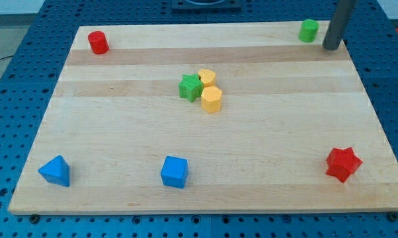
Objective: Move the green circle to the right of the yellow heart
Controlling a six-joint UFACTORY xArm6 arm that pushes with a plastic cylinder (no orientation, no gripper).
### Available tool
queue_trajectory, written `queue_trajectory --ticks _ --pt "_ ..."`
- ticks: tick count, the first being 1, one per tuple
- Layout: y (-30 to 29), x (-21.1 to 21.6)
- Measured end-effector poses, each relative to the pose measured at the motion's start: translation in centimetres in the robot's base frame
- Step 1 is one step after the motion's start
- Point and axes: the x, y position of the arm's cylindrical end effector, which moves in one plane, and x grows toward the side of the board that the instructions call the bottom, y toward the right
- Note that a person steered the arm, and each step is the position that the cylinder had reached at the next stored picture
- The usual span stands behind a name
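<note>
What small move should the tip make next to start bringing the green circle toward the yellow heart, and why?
Probably a short slide toward the view's top, to get behind the green circle. My tip stands just to the circle's right and slightly lower, apart from it as far as I can tell. The yellow heart lies far to the view's left and lower, so the push should come from the circle's upper right.

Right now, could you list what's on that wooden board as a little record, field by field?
tip: top right, just right of the green circle, apart from it
green circle: top right
yellow heart: centre, touching the green star
green star: left of the heart
yellow block: just below the heart
red cylinder: top left
red star: bottom right
blue blocks: bottom left
</note>
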Motion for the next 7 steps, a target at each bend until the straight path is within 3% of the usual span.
queue_trajectory --ticks 1,2,3,4,5,7 --pt "-0.2 -4.0" --pt "-7.5 -2.5" --pt "-13.9 2.7" --pt "-18.3 3.6" --pt "-18.6 0.5" --pt "-21.9 7.9"
